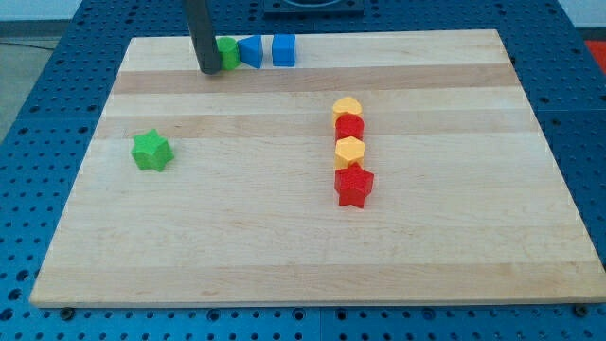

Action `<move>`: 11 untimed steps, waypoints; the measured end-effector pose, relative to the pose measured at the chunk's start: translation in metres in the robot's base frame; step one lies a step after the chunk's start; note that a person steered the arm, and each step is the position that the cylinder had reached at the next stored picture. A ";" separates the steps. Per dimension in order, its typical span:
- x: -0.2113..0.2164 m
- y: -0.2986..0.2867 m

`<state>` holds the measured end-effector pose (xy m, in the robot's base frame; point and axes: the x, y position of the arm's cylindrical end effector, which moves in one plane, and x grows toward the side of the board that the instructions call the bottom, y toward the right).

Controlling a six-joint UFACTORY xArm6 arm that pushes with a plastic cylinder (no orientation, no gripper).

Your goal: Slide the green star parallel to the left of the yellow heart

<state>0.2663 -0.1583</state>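
The green star (151, 151) lies on the wooden board (237, 227) at the view's left. Two yellow blocks stand in a column right of the middle: an upper one (347, 108) and a lower one (350, 151). Which of them is the heart I cannot tell. A red block (349, 128) sits between them and a red star (354, 186) ends the column below. My tip (208, 70) rests near the view's top, touching the left side of a green block (228, 52), far above and right of the green star.
Two blue blocks (251, 50) (284, 49) sit in a row right of the green block at the board's top edge. Blue perforated table surface (38, 123) surrounds the board.
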 end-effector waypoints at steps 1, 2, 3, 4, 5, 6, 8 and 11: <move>-0.001 0.000; 0.000 0.001; 0.059 0.038; 0.140 0.051; 0.222 0.018; 0.248 -0.028; 0.189 -0.055; 0.180 -0.072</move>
